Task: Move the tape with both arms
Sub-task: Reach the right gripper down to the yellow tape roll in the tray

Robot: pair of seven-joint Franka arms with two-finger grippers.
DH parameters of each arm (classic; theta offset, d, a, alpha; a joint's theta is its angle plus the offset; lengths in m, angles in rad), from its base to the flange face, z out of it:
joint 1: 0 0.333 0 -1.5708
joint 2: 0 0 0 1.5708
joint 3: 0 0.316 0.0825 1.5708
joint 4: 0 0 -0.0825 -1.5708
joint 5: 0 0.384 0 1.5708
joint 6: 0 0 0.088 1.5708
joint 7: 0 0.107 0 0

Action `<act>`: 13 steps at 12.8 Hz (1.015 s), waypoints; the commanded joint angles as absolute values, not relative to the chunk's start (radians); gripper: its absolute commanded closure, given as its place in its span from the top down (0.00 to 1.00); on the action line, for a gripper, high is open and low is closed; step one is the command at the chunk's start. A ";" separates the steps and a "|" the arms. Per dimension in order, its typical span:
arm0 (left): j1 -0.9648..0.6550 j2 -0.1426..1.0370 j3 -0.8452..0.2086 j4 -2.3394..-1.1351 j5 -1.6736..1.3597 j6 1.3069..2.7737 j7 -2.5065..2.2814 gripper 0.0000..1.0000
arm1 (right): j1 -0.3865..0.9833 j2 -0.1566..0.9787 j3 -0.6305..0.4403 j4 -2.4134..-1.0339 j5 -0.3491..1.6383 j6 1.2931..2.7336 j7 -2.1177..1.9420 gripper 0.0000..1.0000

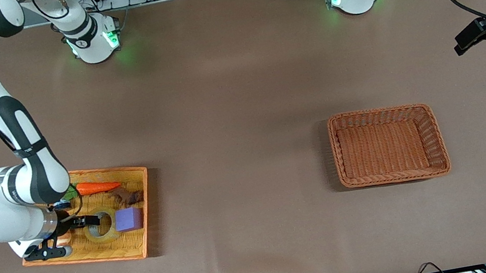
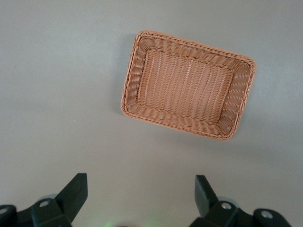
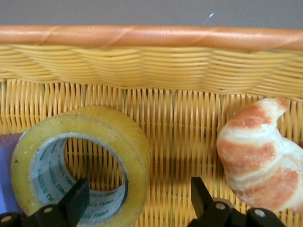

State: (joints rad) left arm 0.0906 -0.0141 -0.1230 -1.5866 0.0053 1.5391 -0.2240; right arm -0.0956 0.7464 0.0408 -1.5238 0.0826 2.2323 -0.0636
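Yellow tape (image 1: 100,226) lies flat in the yellow wicker tray (image 1: 144,214) at the right arm's end of the worktop in my front view, beside a purple cube (image 1: 128,219), with the right gripper (image 1: 71,232) low over it, so nothing is moved yet. From my left wrist view, the left gripper (image 2: 139,196) waits high with jaws wide open, looking down at the empty brown basket (image 2: 132,80) where I guess the tape must end up. From my right wrist view, the right gripper (image 3: 137,201) has open jaws, one finger inside the tape's hole, a croissant (image 3: 258,151) beside; grabbing, handing over and dropping are all left.
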 commanded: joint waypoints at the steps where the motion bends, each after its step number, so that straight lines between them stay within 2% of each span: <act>1: 0.095 -0.023 -0.127 -1.572 -0.002 1.539 -0.198 1.00 | -0.091 0.767 0.041 -1.493 0.049 2.244 -0.038 0.00; 13: 0.084 -0.018 -0.132 -1.572 -0.002 1.528 -0.199 1.00 | -0.113 0.753 0.043 -1.480 0.055 2.237 -0.080 0.00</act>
